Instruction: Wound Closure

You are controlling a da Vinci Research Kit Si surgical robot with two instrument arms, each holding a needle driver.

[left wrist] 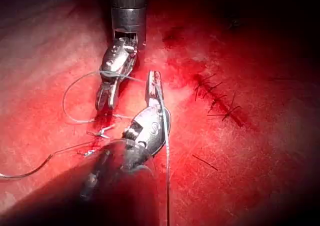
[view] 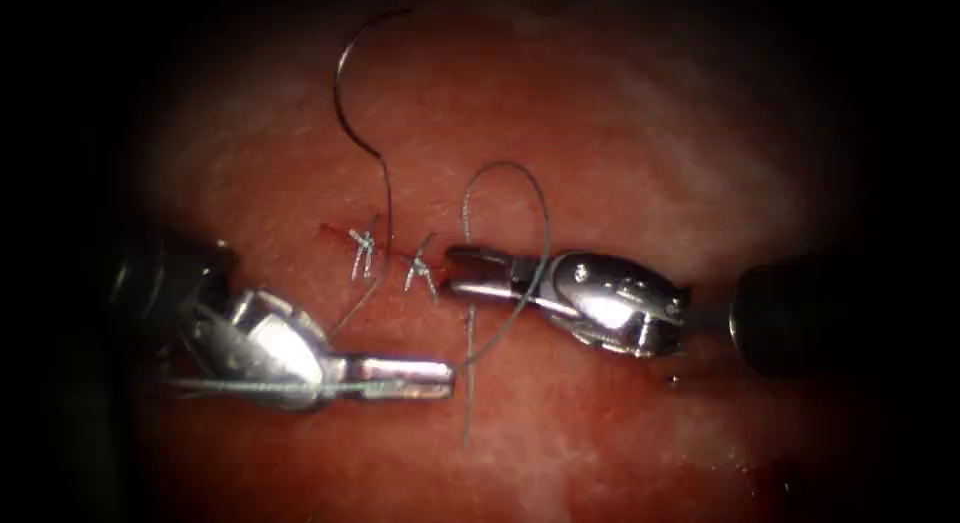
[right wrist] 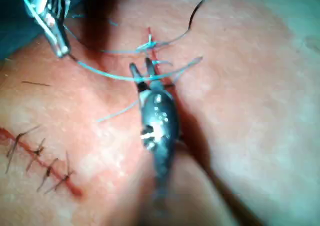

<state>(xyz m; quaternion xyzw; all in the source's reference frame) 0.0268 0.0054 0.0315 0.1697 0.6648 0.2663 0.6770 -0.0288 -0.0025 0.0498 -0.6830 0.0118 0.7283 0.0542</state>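
With the left tool (view: 442, 375), held the thread (view: 545, 233) in closed jaws low and left of the right tool (view: 456, 269). Kept the right tool's jaws parted and grasping nothing, with a loop of thread draped over them. Counted two tied stitches (view: 362, 248) on the left stretch of the cut (view: 395, 258); judged the stretch rightward still unclosed. Left the needle (view: 340, 93) free on the tissue (view: 650, 133), above the cut's left end and well apart from both tools.

From the left wrist, saw the left tool (left wrist: 154, 78) pinching thread (left wrist: 166, 161) just beside the right tool (left wrist: 102, 103).

From the right wrist, confirmed the right tool (right wrist: 141, 68) open under the thread (right wrist: 115, 76).
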